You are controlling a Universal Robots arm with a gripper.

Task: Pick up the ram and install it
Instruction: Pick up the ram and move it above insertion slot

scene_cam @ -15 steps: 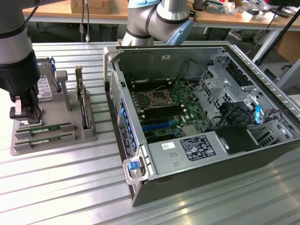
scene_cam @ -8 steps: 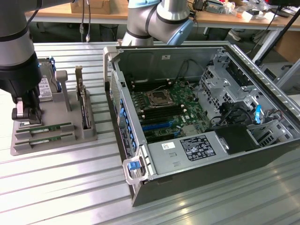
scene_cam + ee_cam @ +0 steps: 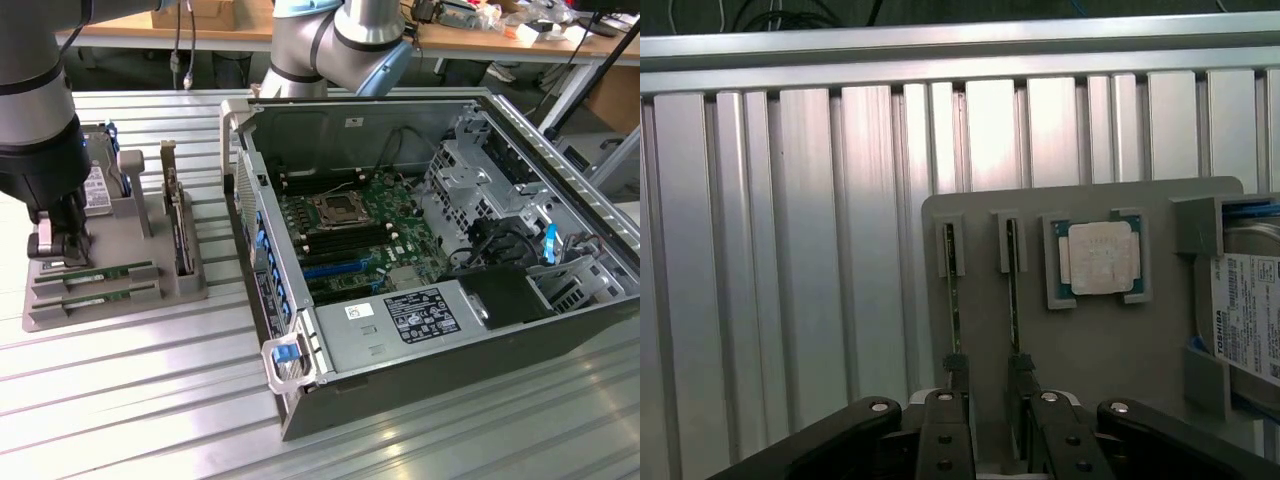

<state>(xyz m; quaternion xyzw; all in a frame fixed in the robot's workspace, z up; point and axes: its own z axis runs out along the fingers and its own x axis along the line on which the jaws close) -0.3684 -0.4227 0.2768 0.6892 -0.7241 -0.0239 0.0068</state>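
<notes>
The hand (image 3: 987, 366) hovers partly open, seemingly empty, over the ram (image 3: 1013, 285).

— Can you read any wording?
— Only "TOSHIBA", printed on the white label of the hard drive (image 3: 1243, 305).
— What about the power supply label (image 3: 432, 318) inside the computer case (image 3: 450, 392)?
— It has print, but it's too small to read.

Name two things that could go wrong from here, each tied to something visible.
The tool hangs open over two ram sticks lying close together in the holder; it might catch the wrong one or nudge both.
The memory slots sit deep inside the case beside cables; seating could snag.
</notes>
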